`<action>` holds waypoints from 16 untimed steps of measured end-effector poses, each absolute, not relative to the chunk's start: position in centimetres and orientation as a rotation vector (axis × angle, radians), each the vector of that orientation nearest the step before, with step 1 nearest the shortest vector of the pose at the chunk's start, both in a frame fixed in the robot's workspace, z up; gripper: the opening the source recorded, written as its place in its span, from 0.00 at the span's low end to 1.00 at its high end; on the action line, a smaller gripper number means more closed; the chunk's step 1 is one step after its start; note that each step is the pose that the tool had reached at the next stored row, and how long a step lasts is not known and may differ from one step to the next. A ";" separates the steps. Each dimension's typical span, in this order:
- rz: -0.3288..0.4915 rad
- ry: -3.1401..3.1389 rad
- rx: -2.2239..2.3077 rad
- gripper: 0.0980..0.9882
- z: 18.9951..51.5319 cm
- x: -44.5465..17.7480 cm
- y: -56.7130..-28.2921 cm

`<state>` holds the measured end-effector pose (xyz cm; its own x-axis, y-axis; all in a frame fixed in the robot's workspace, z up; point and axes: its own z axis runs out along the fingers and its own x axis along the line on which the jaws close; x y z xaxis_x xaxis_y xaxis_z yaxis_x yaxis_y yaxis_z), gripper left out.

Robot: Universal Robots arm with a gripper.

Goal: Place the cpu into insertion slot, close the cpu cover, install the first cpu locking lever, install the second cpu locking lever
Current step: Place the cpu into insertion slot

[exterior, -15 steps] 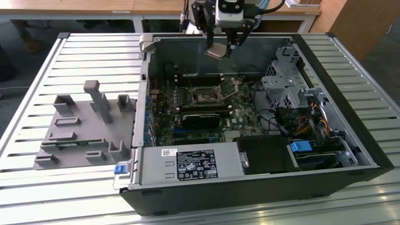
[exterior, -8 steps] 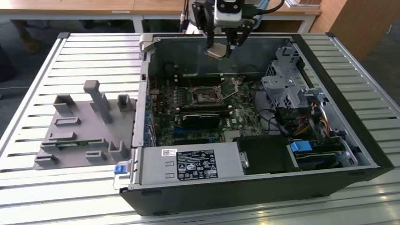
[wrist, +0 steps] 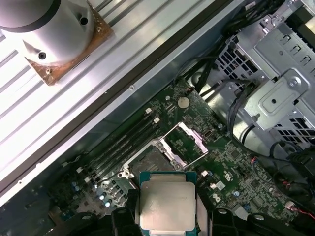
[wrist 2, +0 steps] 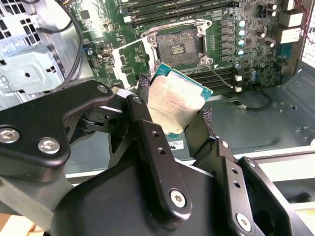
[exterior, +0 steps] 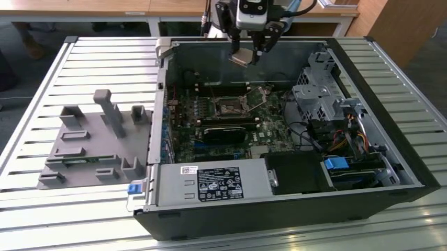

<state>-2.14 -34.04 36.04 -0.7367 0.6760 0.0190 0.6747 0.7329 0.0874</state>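
My gripper (exterior: 248,56) is shut on the cpu (exterior: 240,58), a small square chip with a silver-grey top, and holds it tilted in the air above the back of the open computer case. In both wrist views the cpu (wrist 2: 177,103) (wrist: 167,201) sits between the black fingers (wrist 2: 147,128). The insertion slot (exterior: 228,107) (wrist 2: 177,46) (wrist: 147,161) lies bare on the green motherboard, some way below the cpu. The cpu cover (wrist 2: 129,59) (wrist: 191,141), a thin silver frame, stands swung open beside the slot.
The black case wall (exterior: 391,120) surrounds the motherboard. A silver drive cage (exterior: 317,99) and cable bundles (exterior: 342,136) crowd the exterior view's right. Long memory slots (wrist 2: 177,7) run beside the socket. A grey fixture (exterior: 91,141) sits on the slatted table at the exterior view's left.
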 end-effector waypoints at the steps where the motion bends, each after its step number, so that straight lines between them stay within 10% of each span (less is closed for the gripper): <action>1: 0.138 2.906 1.148 0.50 36.0 -2.1 -34.0; 16: 0.137 2.864 1.240 0.50 36.0 -2.1 -34.0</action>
<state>-2.14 -34.04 36.01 -0.6846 0.7287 0.0190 0.7271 0.6809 0.0873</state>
